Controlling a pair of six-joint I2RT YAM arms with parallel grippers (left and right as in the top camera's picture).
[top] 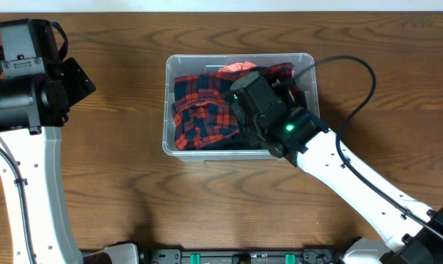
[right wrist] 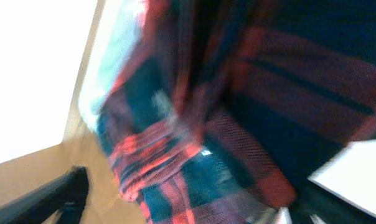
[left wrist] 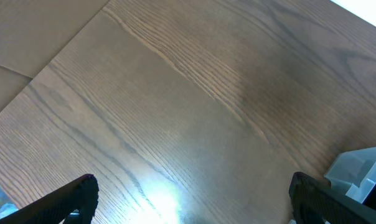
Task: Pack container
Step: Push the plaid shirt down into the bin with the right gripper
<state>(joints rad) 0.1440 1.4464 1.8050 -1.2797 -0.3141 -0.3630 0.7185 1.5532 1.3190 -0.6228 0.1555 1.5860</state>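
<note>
The clear plastic container [top: 167, 103] stands at the table's middle back, filled with a red and dark blue plaid cloth [top: 199, 117]. A pink item [top: 236, 68] peeks out at its far edge. My right gripper [top: 257, 99] is above the container's middle. In the right wrist view its fingers [right wrist: 188, 208] are spread wide, with the blurred plaid cloth [right wrist: 238, 124] between and beyond them. My left gripper [top: 75, 81] is raised at the far left, open and empty over bare wood [left wrist: 194, 208]. A corner of the container [left wrist: 362, 174] shows in the left wrist view.
The wooden table [top: 133, 205] surrounds the container. The right arm's black cable [top: 361, 81] arcs over the table behind the container's right side. A white wall edge runs along the back.
</note>
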